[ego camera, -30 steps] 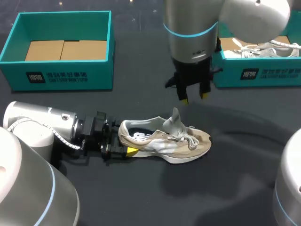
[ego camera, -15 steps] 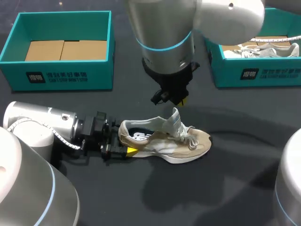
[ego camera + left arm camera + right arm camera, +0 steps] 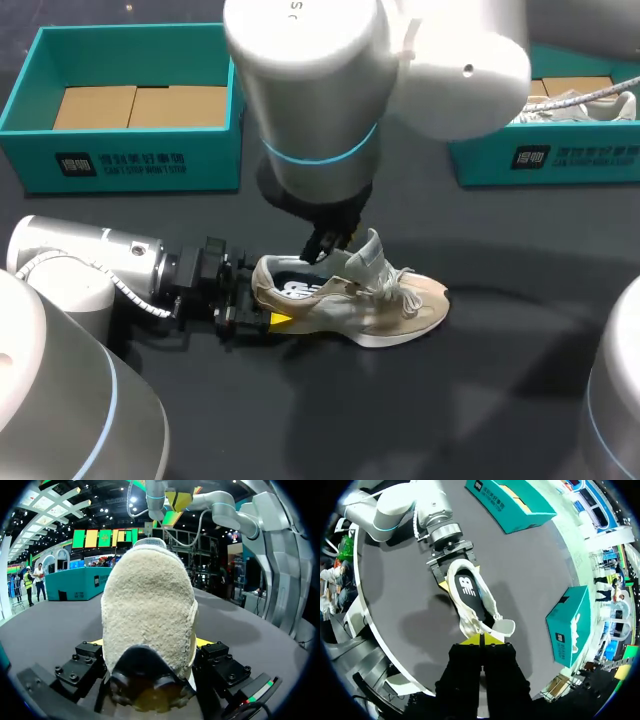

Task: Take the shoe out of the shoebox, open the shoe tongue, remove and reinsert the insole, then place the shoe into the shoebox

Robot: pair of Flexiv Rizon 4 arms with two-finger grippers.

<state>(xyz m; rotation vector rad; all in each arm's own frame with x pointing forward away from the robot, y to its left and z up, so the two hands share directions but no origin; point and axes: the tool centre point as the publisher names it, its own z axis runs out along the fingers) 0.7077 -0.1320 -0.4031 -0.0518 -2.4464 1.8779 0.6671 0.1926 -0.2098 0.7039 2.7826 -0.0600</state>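
Right gripper swung down to shoe opening, tips pinched together, empty. Left gripper clamps shoe heel. Insole pull likely next.

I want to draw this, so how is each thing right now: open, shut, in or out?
shoe: out of the box, upright
tongue: lifted up
insole: in the shoe
left end effector: shut on the shoe
right end effector: shut, empty
left shoebox: open, no shoe
right shoebox: open
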